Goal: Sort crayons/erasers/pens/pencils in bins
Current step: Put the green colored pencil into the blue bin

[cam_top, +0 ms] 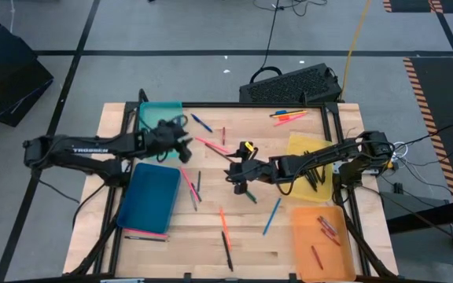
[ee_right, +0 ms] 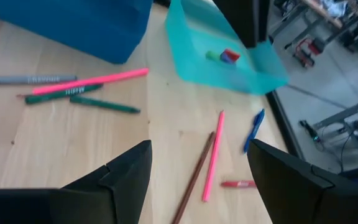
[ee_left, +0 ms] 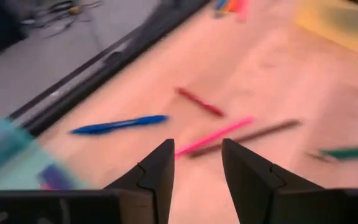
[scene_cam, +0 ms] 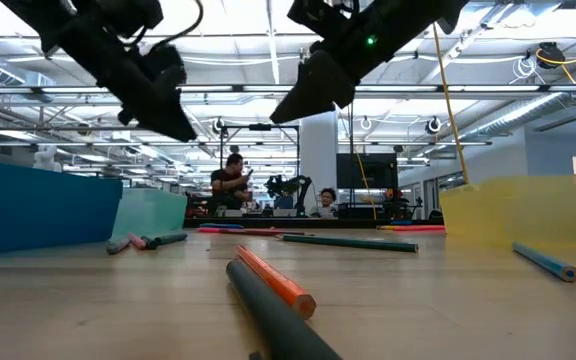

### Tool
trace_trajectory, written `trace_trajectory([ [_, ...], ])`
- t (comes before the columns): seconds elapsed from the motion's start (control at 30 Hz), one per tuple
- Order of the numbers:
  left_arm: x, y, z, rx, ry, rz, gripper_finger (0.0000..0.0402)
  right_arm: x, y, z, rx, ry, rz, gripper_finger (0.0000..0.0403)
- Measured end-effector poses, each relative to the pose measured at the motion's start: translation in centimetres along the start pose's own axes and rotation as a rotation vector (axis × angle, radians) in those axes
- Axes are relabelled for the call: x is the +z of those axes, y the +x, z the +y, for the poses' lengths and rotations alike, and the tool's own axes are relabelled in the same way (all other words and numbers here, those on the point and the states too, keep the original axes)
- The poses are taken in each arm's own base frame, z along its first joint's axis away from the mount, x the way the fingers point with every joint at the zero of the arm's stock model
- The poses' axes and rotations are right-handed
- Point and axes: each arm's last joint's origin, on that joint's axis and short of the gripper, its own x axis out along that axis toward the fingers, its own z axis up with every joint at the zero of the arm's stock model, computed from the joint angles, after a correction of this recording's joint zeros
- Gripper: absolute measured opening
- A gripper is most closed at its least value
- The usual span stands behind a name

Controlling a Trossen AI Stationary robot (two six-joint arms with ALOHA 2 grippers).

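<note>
My left gripper [cam_top: 185, 148] hangs open beside the teal bin [cam_top: 160, 114], above a pink stick [ee_left: 213, 137], a brown pencil [ee_left: 247, 137], a red crayon [ee_left: 199, 102] and a blue pen [ee_left: 120, 124]. My right gripper [cam_top: 236, 171] is part open over the table's middle, with nothing between its fingers [ee_right: 129, 174]. Small erasers [ee_right: 224, 56] lie in the teal bin [ee_right: 229, 68]. The dark blue bin [cam_top: 152, 196] sits near left, the yellow bin [cam_top: 305, 149] at the right. The orange bin [cam_top: 318, 240], near right, holds red crayons [cam_top: 325, 228].
Loose sticks lie across the table: pink, green and grey markers [ee_right: 73, 87] by the dark blue bin, an orange and a black stick [cam_top: 225, 232] near the front, a blue one [cam_top: 271, 216], and several [cam_top: 289, 118] at the far right. A black case [cam_top: 289, 85] lies beyond the far edge.
</note>
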Motion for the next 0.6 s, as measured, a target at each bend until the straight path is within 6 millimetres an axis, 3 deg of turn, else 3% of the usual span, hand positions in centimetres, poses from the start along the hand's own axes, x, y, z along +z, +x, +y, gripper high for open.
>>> trace_trajectory([
  [0.13,0.1,0.1,-2.1,-0.085,-0.001,-0.050,0.0136,-0.6,-0.1,-0.2,0.007,0.024,0.057,0.0258],
  [0.3,-0.3,1.8,-2.8,-0.105,-0.049,-0.031,0.0140,-0.9,-0.1,-0.7,0.007,0.054,0.084,0.0258],
  [0.43,-0.6,3.8,-2.7,-0.084,-0.052,0.013,0.0173,-1.1,0.2,-1.2,0.054,0.066,0.084,0.0259],
  [0.6,0.9,4.9,-3.6,-0.108,0.043,0.017,0.0231,-1.6,0.8,-2.3,0.039,0.085,0.116,0.0259],
])
